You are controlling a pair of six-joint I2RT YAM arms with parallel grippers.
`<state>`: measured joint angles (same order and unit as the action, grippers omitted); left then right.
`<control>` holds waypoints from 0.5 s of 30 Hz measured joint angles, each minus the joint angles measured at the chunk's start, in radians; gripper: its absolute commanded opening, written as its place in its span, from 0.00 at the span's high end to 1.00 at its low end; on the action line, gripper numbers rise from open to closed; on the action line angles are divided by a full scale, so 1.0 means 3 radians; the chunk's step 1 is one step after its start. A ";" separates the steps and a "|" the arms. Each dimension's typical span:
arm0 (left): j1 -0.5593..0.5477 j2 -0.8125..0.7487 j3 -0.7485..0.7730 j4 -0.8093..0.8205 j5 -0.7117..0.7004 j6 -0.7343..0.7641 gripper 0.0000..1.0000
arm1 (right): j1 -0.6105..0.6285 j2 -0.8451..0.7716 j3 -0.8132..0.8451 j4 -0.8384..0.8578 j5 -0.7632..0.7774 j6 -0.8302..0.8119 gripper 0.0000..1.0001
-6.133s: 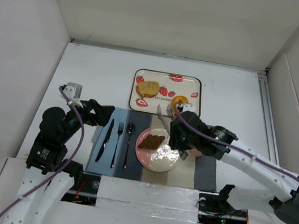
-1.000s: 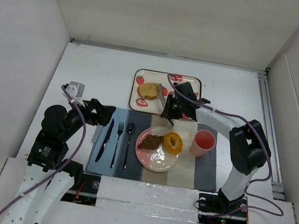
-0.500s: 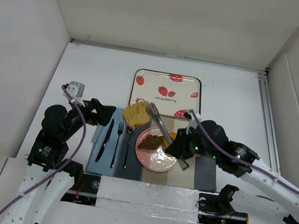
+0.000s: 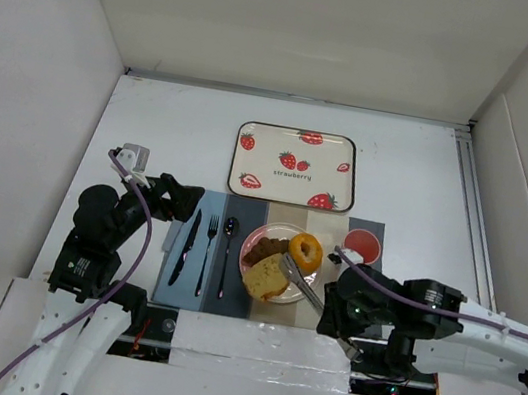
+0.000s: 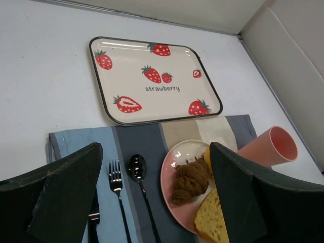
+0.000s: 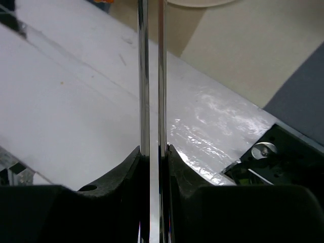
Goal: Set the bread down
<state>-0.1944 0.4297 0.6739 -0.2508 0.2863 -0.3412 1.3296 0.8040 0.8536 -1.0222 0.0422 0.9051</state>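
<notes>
The tan-yellow loaf slice (image 4: 265, 277) lies on the near edge of the pink plate (image 4: 284, 293), next to the dark brown wedge (image 4: 259, 249) and the orange donut (image 4: 305, 252). My right gripper (image 4: 328, 315) is shut on metal tongs (image 4: 304, 283), whose tips reach along the slice's right side; I cannot tell if they still pinch it. In the right wrist view the tongs (image 6: 151, 76) run up between my fingers (image 6: 179, 167). My left gripper (image 4: 182, 200) is open and empty, left of the cutlery. The left wrist view shows the wedge (image 5: 190, 179), slice (image 5: 216, 220) and plate (image 5: 170, 178).
An empty strawberry tray (image 4: 295, 165) lies behind the plate. A pink cup (image 4: 362, 244) stands right of the plate on the striped placemat (image 4: 233, 294). A knife (image 4: 185, 245), fork (image 4: 206, 254) and spoon (image 4: 225, 252) lie left of the plate. White walls enclose the table.
My right arm has drawn back toward the near edge, bringing the loaf slice from above the plate's left side down onto its near edge. The left arm has not moved.
</notes>
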 measured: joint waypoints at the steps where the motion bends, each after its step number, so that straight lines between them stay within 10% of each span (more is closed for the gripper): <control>1: 0.0000 -0.0001 0.0000 0.0000 0.0000 0.0001 0.18 | 0.0000 0.0041 0.0000 -0.0029 0.0067 0.0024 0.94; 15: 0.0000 -0.0027 0.0000 0.0001 0.0004 0.0000 0.18 | 0.0001 0.0291 0.0019 0.0018 0.0407 0.0024 0.48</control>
<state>-0.1944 0.4217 0.6739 -0.2504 0.2874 -0.3412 1.3300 0.8913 0.8593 -1.0168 0.1642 0.9123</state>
